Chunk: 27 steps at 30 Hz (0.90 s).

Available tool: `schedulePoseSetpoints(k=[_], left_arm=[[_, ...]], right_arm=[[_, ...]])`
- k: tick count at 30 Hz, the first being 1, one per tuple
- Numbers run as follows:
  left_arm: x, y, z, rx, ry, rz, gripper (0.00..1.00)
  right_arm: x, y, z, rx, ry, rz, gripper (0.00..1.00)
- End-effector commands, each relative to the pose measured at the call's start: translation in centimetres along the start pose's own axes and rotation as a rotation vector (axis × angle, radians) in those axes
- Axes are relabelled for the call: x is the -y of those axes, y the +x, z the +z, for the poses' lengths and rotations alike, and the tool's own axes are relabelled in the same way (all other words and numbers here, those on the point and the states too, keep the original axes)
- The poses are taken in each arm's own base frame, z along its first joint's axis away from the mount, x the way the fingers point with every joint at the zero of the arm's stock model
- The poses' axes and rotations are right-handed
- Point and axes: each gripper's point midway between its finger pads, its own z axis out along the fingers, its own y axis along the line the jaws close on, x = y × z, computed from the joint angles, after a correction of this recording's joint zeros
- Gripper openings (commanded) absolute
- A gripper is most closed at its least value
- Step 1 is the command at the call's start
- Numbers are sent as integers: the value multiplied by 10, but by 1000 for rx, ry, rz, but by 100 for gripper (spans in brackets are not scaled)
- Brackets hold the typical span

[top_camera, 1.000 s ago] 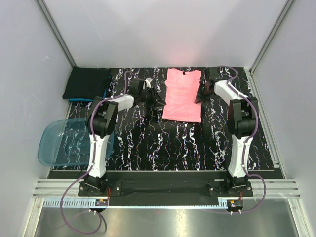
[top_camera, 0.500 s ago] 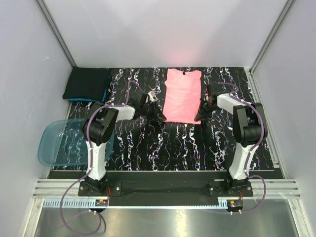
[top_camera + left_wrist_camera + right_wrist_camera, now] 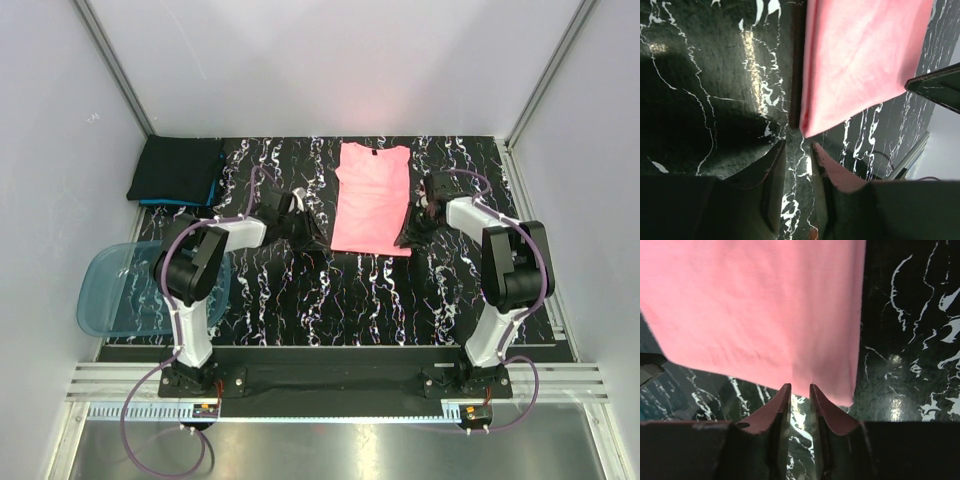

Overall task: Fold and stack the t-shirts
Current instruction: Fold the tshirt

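The salmon-pink t-shirt (image 3: pixel 372 198) lies flat on the marbled table, folded into a long strip with its collar at the far end. My left gripper (image 3: pixel 320 240) sits low at the near left corner of its hem. In the left wrist view the jaws (image 3: pixel 797 146) stand narrowly apart with only table between them, and the pink corner (image 3: pixel 807 127) lies just beyond the tips. My right gripper (image 3: pixel 403 238) is at the near right corner, and its jaws (image 3: pixel 800 386) are also slightly apart and empty, at the hem (image 3: pixel 790 370). A black t-shirt (image 3: pixel 180 168) lies folded on a teal-blue one (image 3: pixel 165 203) in the far left corner.
A translucent blue plastic tub (image 3: pixel 115 292) stands on the table, overhanging its left edge beside the left arm. White walls close in the table on three sides. The right gripper's tip (image 3: pixel 935 85) shows across the shirt in the left wrist view.
Both grippers have slid toward the near side along the pink shirt's edges, down to its hem corners. The hem now lies a little nearer.
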Motion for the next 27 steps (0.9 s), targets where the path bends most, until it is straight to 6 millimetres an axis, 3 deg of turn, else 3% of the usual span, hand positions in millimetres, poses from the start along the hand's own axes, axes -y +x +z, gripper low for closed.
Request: schedulePoseSetpoints(k=[1,7,12,14,17,20,23,27], left_arm=[[33,-23,-18,63,48,66,33],[29,-23,-9,30,43,78,40],[29,-18,-7,6,67,117,42],[27,-21,-9,23,51,128,42],[28,-24,-8,28,49,131,42],[25,-22,-4,16,47,122,44],[26,-22,-1,4,57,124,47],[31,-22,2,-9,91,124,48]], right_arm=[[-29,-22,-34,74,-87,-51,29],[-10,-13,-29,51,-6,-43,28],[19,3,-13,34,82,-7,38],[27,11,-9,23,106,13,37],[30,17,-5,17,102,26,32],[18,15,-10,25,47,16,31],[7,7,-25,58,21,6,38],[10,3,-36,71,50,19,45]])
